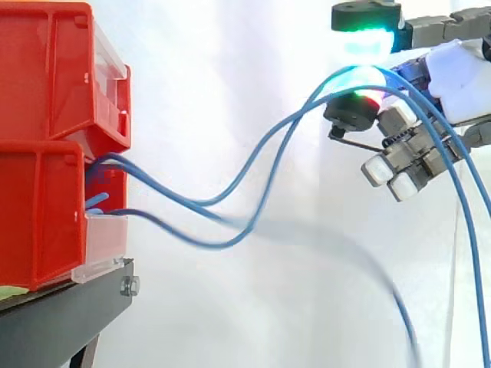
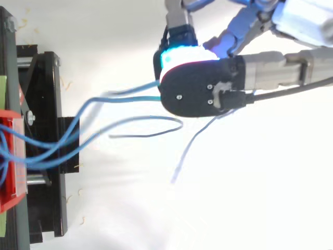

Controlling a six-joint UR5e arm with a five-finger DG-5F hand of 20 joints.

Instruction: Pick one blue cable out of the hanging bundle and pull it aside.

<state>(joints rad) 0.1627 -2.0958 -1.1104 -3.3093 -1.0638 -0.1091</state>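
Several blue cables (image 1: 153,195) come out of the lower red bin (image 1: 38,215) at the left and sag across open space. Two of them (image 1: 265,149) climb to my hand (image 1: 460,73) at the upper right, pass between its glowing green and red pads, and drape down the right edge. The hand is mostly shut, with these cables draped over its thumb, not pinched. From above, the hand (image 2: 197,88) sits right of the stand with blue cable (image 2: 130,94) running into its tips. Another blue cable (image 1: 345,245) hangs lower, blurred in motion, its loose end (image 2: 182,151) below the hand.
An upper red bin (image 1: 46,77) is stacked on the lower one, both on a black stand (image 1: 69,314) at the left. Seen from above, the stand (image 2: 47,104) and bin rim (image 2: 10,156) lie along the left edge. A white curtain backs everything.
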